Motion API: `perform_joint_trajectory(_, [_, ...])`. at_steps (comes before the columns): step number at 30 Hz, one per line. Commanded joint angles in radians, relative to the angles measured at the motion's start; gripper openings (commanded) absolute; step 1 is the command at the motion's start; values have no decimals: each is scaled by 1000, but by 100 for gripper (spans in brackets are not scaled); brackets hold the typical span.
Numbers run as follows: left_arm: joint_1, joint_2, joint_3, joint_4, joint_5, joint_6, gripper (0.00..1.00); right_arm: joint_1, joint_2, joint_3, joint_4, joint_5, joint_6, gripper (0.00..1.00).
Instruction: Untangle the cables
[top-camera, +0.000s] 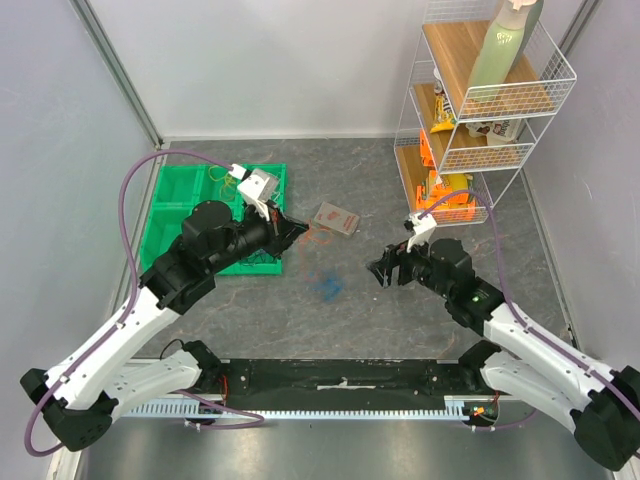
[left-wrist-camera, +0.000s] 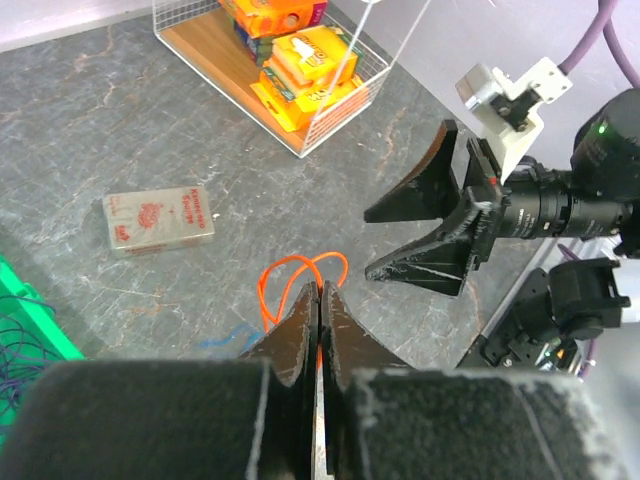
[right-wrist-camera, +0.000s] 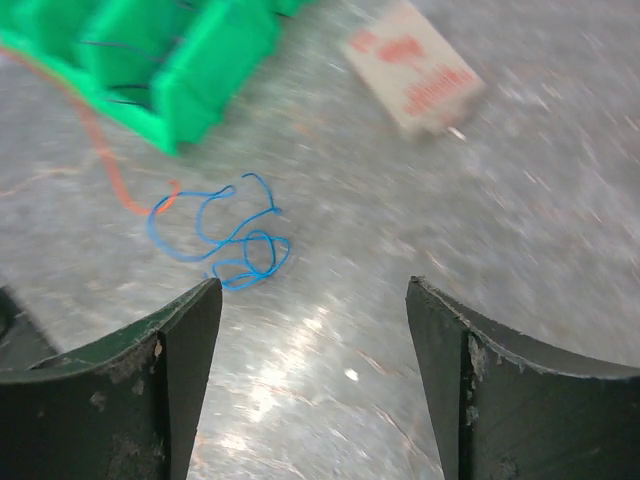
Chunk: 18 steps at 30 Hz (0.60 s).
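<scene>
Orange cable (left-wrist-camera: 281, 266) pinched by closed left gripper (left-wrist-camera: 320, 298); right gripper (right-wrist-camera: 312, 305) gaped empty. Best pulled slowly from blue cable (right-wrist-camera: 228, 238) beside green bin (right-wrist-camera: 190, 70).

orange cable (left-wrist-camera: 263, 290) partly hidden, packet (right-wrist-camera: 415, 70) blurred

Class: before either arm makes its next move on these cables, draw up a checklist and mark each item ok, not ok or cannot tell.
1. Left gripper gripping the orange cable: ok, shut on it.
2. Right gripper open and empty: ok.
3. Blue cable lying in view ahead of the right gripper: ok.
4. Blue cable clear of the orange cable: cannot tell; their ends appear to meet.
5. Gap between the two grippers: ok.
6. Green bin emptied: not ok, thin dark wires lie inside.
</scene>
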Motion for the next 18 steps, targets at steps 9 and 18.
perform_joint_trajectory(9, [6,-34,98,23,202,-16,2,141,186,80,672,-464,-26,82])
perform_joint_trajectory(18, [5,-48,126,100,395,-64,2,241,300,106,949,-355,57,80])
